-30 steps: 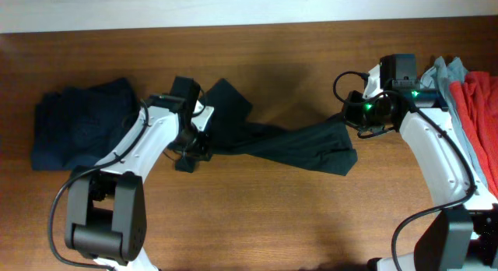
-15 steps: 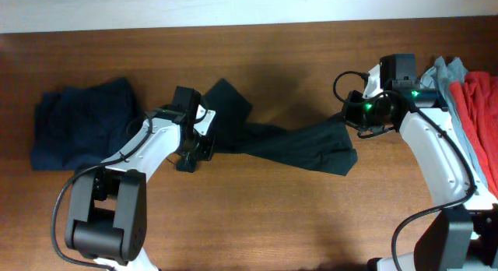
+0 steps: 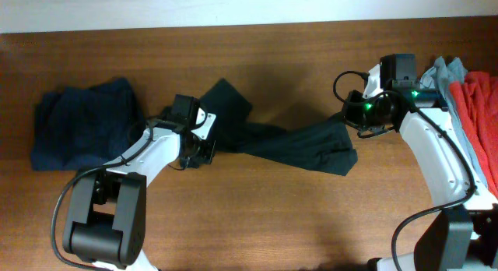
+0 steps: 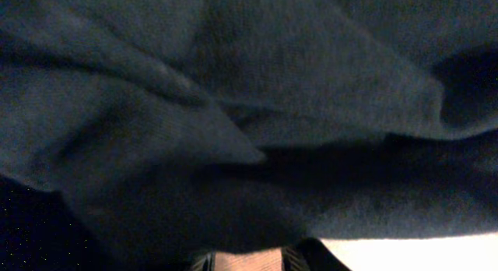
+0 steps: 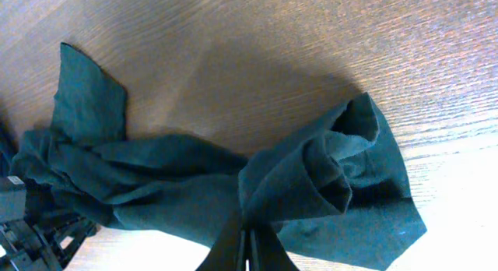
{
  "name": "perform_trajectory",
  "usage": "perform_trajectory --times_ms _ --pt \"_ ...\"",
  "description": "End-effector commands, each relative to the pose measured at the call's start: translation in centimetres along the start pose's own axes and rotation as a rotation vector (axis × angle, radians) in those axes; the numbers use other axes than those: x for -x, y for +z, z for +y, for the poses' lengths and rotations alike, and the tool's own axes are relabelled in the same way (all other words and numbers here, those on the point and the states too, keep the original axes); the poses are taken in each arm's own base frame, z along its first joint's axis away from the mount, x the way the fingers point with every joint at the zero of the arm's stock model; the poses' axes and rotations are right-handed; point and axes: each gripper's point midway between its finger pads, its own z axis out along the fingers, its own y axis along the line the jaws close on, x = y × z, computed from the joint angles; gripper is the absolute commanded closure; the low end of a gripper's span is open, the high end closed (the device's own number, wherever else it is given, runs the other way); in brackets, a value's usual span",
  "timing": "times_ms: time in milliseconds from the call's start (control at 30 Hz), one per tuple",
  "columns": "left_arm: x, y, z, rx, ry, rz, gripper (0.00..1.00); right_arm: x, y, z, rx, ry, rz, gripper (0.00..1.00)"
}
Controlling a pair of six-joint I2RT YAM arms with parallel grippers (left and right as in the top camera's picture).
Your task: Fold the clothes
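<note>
Right gripper (image 5: 250,241) clenched on dark crumpled cloth garment (image 3: 299,146), stretched mid-frame across brown wooden table (image 3: 272,53). Left gripper (image 3: 194,153) smothered in cloth; grip unreadable. Risk: loose left hold, cloth slipping, bunching.

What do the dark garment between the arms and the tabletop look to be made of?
The dark garment: soft matte knit cloth, probably cotton jersey; it drapes in limp folds, faintly fuzzy up close. The tabletop: wood or wood-look laminate, semi-gloss; straight grain lines, soft glare.
</note>
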Motion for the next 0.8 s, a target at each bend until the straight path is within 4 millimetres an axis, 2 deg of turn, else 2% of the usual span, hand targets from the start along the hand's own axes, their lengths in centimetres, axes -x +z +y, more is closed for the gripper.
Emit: perform_trajectory --times_ms 0,67,100,200,300,333,400,467,500,533,600,700,767 --pt "-0.8 0.9 0.1 0.001 0.009 0.022 0.72 0.6 -0.9 0.7 0.006 -0.027 -0.032 0.96" --pt "-1.0 0.9 0.1 0.001 0.008 0.029 0.73 0.6 -0.9 0.7 0.006 -0.027 -0.032 0.96" --pt "-1.0 0.9 0.1 0.000 0.008 0.030 0.78 0.6 -0.9 0.7 0.006 -0.027 -0.032 0.96" --pt "-1.0 0.9 0.1 0.001 0.008 0.029 1.00 0.6 -0.9 0.7 0.006 -0.027 -0.032 0.96" --pt "-0.9 0.5 0.1 0.001 0.005 0.031 1.00 0.6 -0.9 0.7 0.005 -0.027 -0.031 0.96" --pt "-0.7 -0.3 0.0 0.002 -0.005 0.036 1.00 0.5 -0.9 0.6 0.003 -0.029 -0.029 0.96" --pt "0.4 -3.2 0.1 0.006 -0.035 0.023 1.00 0.5 -0.9 0.4 -0.005 -0.036 -0.028 0.96" --pt "2.1 -7.6 0.2 0.016 -0.046 -0.027 1.00 0.4 -0.9 0.2 -0.015 -0.055 -0.027 0.96" --pt "3.5 -11.6 0.5 0.031 -0.055 -0.091 1.00 0.5 -0.9 -0.3 -0.045 -0.052 -0.030 0.96" --pt "4.3 -14.0 0.6 0.040 -0.059 -0.137 1.00 0.4 -0.9 -0.6 -0.062 -0.050 -0.031 0.96" --pt "5.7 -21.7 1.7 0.104 -0.070 -0.296 1.00 0.3 -1.0 -1.3 -0.102 -0.045 -0.028 0.96" --pt "5.4 -26.7 2.4 0.168 -0.086 -0.411 1.00 0.0 -1.0 -1.6 -0.113 -0.046 -0.019 0.95" --pt "4.7 -28.4 2.4 0.191 -0.090 -0.447 1.00 -0.2 -1.0 -1.7 -0.117 -0.042 -0.008 0.95"
